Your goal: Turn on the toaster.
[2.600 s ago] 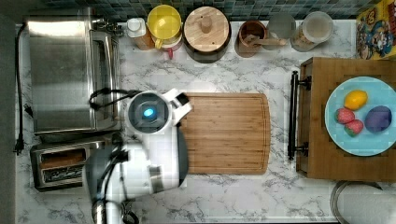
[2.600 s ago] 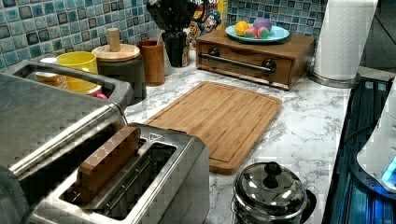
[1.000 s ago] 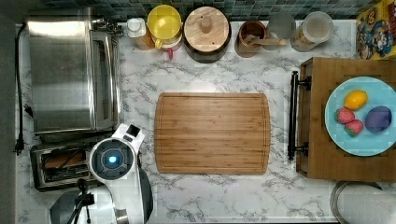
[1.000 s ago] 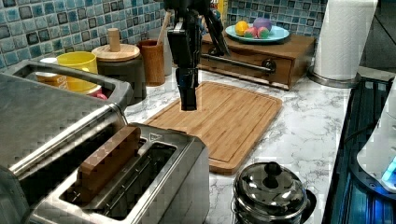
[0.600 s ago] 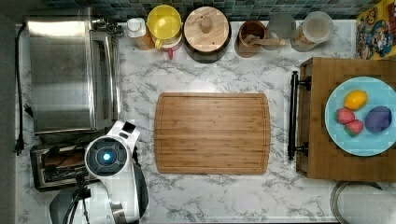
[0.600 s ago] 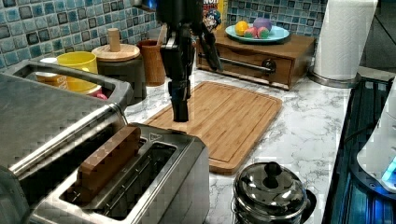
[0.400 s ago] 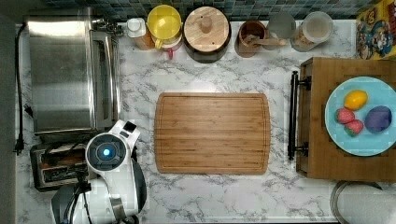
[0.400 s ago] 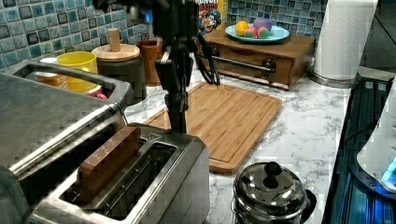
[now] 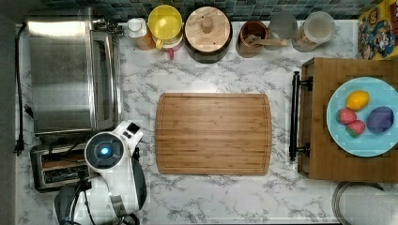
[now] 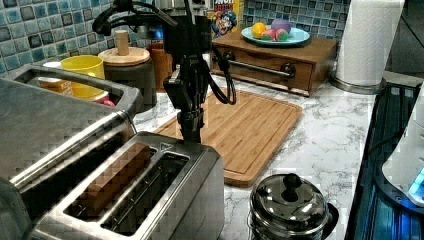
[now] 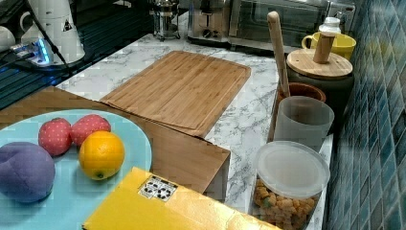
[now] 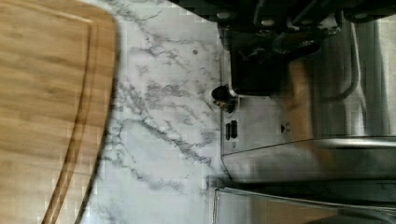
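My gripper [image 10: 191, 134], fingers apparently together and holding nothing, hangs over the toaster [image 10: 150, 190] end; if misaligned, it may slip past the lever [image 12: 224, 93]

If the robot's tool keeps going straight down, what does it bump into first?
Probably the toaster. The tool points down right at its end by the cutting board, likely onto the lever there, though depth is hard to judge.

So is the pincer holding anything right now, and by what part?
Nothing held, as far as shows. The pincer hangs at the toaster's end by the cutting board; contact with its lever cannot be told.
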`<state>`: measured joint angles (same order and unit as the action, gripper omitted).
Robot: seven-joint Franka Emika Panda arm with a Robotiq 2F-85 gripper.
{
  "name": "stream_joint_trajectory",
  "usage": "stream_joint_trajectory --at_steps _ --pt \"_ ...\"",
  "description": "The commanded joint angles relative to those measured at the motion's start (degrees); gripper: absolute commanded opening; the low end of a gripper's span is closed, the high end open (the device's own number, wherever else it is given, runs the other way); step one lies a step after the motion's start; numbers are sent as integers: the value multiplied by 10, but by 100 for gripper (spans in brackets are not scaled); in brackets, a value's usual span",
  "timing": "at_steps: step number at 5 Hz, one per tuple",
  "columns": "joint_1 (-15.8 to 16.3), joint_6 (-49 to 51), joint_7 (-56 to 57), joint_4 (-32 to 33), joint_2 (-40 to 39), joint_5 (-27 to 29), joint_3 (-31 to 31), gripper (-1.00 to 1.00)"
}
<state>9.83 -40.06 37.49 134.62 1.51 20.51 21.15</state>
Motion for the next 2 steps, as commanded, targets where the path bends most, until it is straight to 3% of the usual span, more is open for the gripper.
stream_joint_trajectory --at_steps 1,2 --pt "6 -2 -80 -50 -44 -42 3 -100" --pt "2 -21 -99 -35 -64 -46 -5 -100"
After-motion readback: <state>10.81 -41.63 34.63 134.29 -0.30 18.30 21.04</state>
